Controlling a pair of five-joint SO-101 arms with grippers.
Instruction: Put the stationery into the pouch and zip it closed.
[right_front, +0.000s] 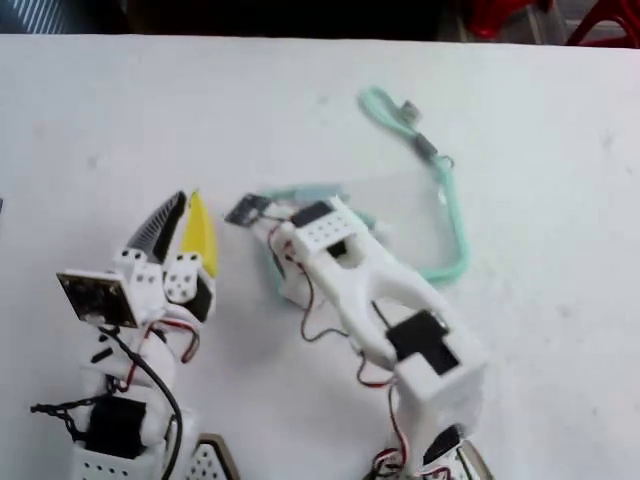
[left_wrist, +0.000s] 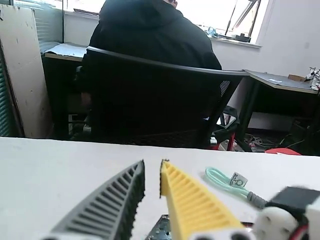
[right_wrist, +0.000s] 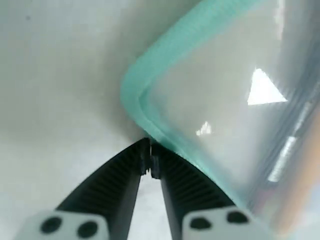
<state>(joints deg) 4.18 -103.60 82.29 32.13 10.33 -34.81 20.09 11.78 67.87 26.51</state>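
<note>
Pouch (right_front: 400, 215), clear with mint trim, lies flat around the middle of the table (right_front: 100, 100), a little toward its right edge. Something orange shows through its wall in the right wrist view, so it probably already holds stationery.

The main risk is the light pouch sliding or bunching instead of the zip running, since nothing pins its other end. The thin trim could also slip out of so narrow a pinch.

Nearest the table's front edge, on the left side, the left gripper (right_front: 188, 200) hangs off the surface, parted by a narrow gap and empty.

Farther in, the right gripper (right_wrist: 149, 157) is pressed almost together at the pouch's near-left corner, seemingly nipping the trim.

Beyond, toward the far edge, the strap (right_front: 385, 105) curls away.
</note>
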